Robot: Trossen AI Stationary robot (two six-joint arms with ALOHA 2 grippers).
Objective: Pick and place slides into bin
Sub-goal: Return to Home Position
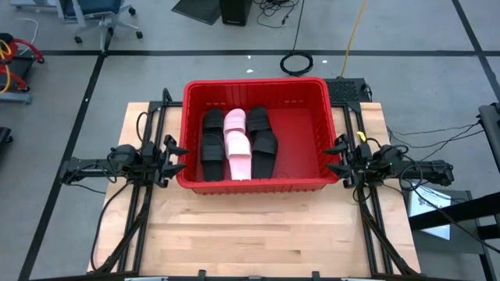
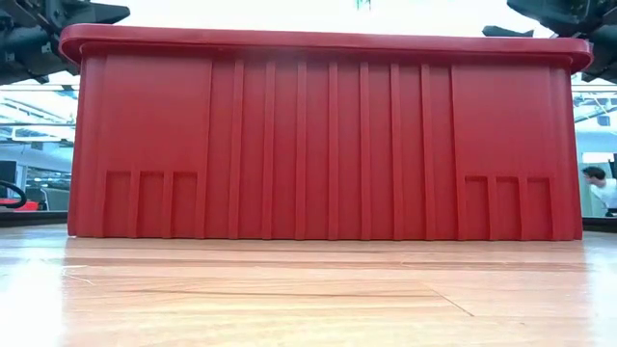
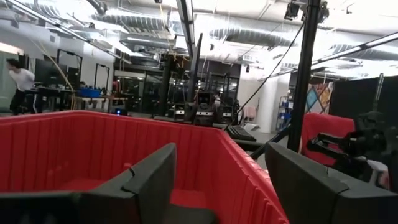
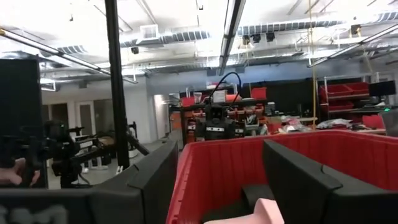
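At the far edge of the tabletop [image 1: 258, 234], centred, sits the red bin [image 1: 255, 83], and the slides are down inside it. They lie in three lengthwise rows on the left half of its floor: black slides [image 1: 212, 147], pink slides [image 1: 237, 144], then black again. Each row looks like an overlapping pair, though the exact count is hard to call. No slide shows on the wood outside the bin, so the loading reads as finished and only the retreat to home is left.

The left gripper [image 1: 170, 154] hangs just outside the bin's left wall at rim height, near the front corner. Its jaws are spread and there is nothing between them. The right gripper [image 1: 337, 154] mirrors it just outside the right wall, jaws likewise spread and empty.

Done well, each arm would pull straight outward, away from the bin and toward its own side edge of the tabletop. It would keep its fingertips level with or above the thick rim until well apart from the wall, then fold back. The main risk looks to be a fingertip catching the rim or the slotted upper wall and dragging the bin. A slow, symmetrical withdrawal with the jaws left spread should suit.
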